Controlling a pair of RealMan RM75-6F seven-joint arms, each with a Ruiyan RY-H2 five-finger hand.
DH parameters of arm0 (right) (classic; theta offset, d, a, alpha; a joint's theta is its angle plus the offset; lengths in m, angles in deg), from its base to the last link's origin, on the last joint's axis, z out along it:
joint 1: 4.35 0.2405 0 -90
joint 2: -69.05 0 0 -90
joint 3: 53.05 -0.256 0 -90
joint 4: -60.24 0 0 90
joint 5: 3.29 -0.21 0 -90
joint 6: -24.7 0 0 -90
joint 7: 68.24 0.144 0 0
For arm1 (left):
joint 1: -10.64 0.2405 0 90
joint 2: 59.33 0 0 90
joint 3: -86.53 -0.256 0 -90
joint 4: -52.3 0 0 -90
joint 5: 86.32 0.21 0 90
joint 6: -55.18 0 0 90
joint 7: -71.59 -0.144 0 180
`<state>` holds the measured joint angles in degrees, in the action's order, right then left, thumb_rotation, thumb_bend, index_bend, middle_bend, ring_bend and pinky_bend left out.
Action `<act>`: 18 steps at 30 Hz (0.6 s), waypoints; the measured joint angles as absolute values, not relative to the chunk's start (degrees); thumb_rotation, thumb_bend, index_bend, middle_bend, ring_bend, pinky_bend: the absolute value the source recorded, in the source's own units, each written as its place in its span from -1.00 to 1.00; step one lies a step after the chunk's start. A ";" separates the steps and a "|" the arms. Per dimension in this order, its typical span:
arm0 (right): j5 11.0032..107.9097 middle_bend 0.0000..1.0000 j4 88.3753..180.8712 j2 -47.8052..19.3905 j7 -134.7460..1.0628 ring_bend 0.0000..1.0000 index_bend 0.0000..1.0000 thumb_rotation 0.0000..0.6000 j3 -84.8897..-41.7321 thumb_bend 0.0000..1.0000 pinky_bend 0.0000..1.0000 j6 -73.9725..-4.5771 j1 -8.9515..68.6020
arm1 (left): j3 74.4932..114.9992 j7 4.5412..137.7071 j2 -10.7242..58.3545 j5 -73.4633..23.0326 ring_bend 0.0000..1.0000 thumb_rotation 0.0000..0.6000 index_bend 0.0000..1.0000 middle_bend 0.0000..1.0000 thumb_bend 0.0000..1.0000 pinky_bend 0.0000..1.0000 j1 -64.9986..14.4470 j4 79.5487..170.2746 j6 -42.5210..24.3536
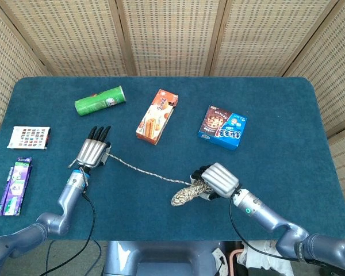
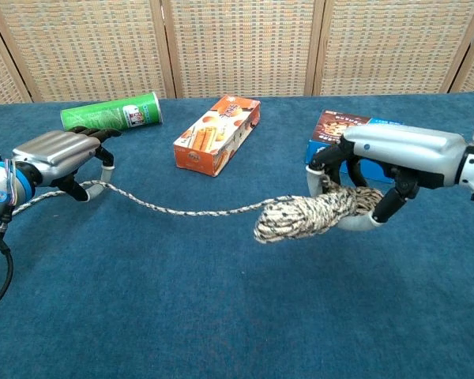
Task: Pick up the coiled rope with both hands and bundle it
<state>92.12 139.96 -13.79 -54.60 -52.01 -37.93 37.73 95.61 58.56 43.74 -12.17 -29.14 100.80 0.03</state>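
My right robot hand [image 2: 379, 170] is nearest me, fingers curled around the coiled rope [image 2: 312, 215], gripping the thick bundled end, which looks lifted just off the blue bench [image 1: 276, 172]; head view has the same robot hand [image 1: 217, 180] with the bundle [image 1: 187, 194] sticking out to its left. A single loose strand [image 2: 182, 210] runs from the bundle leftward across the bench, slightly slack, to my left robot hand [image 2: 55, 158]. Left robot hand [image 1: 92, 153] sits palm down over the strand's far end, fingers curved around the strand and holding it; a short tail shows just past it on its left side.

Taking the rope bundle as landmark: far left of it at the bench edge, a purple flat packet [image 1: 15, 185], and beyond that a small white card pack [image 1: 29, 137]. Beyond the bundle and to the right, well apart, a blue snack box [image 1: 222, 127] lies flat; in chest view it sits right behind my right robot hand [image 2: 355, 134]. Beyond the bundle and slightly left, an orange biscuit box [image 1: 157, 115] lies on its side. Furthest left-back from the bundle, a green tube can [image 1: 100, 100] lies on its side, near the left robot hand but not touching. Woven screen panels [image 1: 172, 34] stand behind the bench.
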 measured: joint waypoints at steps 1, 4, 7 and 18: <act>91.53 0.15 141.30 -13.35 -54.35 -0.07 0.29 1.00 -52.48 0.23 0.20 -37.83 37.78 | 95.24 58.94 43.57 -11.50 -1.00 1.00 0.55 -1.00 0.07 -1.00 -29.07 100.74 -0.38; 88.15 0.17 146.06 -12.02 -54.02 -0.07 0.29 1.00 -54.80 0.28 0.21 -37.29 37.93 | 94.08 59.95 43.09 -9.65 -1.00 1.00 0.56 -1.00 0.08 -1.00 -28.74 100.59 -1.70; 84.11 0.19 149.68 -11.09 -54.74 -0.05 0.30 1.00 -57.16 0.34 0.22 -36.59 38.06 | 92.70 61.29 42.53 -7.58 -1.00 1.00 0.57 -1.00 0.08 -1.00 -28.23 100.38 -3.22; 56.68 0.37 161.01 -10.73 -75.60 0.20 0.36 1.00 -67.97 0.50 0.52 -36.46 40.97 | 86.03 67.30 39.63 5.79 -1.00 1.00 0.58 -1.00 0.09 -1.00 -26.73 99.15 -16.31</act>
<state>56.68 161.01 -10.73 -75.60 -67.97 -36.46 40.97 86.03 67.30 39.63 5.79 -26.73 99.15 -16.31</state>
